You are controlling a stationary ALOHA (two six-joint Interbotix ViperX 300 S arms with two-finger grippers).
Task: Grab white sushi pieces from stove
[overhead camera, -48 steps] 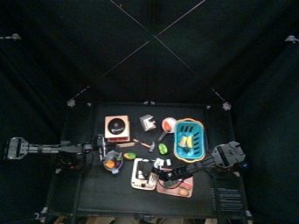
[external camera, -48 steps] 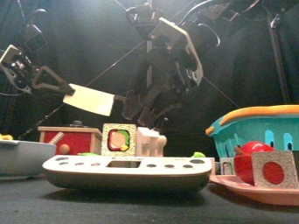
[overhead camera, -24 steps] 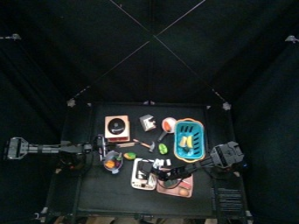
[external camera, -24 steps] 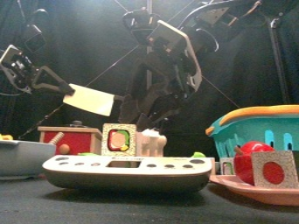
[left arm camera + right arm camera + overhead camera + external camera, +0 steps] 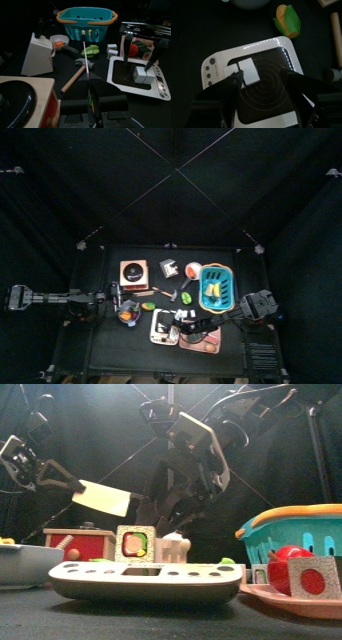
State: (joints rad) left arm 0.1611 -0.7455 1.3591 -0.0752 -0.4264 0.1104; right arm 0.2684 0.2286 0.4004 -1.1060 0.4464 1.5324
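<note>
Right claw poised over the stove's white sushi, jaws wide

From the left, the resting left claw (image 5: 89,102) sits low at the desk's (image 5: 100,343) left side, jaws drawn close together on a white knife, beside a wooden toy burner (image 5: 17,102). At centre, near the front edge, the stove (image 5: 144,580) carries the white sushi piece (image 5: 248,71) on its dark round mark. Over the past second the right claw (image 5: 261,80) has barely shifted: it hangs just above the stove, jaws spread wide on either side of the sushi, gripping nothing. Judged from this, the grab is lined up but not yet made. The blue basket (image 5: 297,531) stands to the right.
</note>
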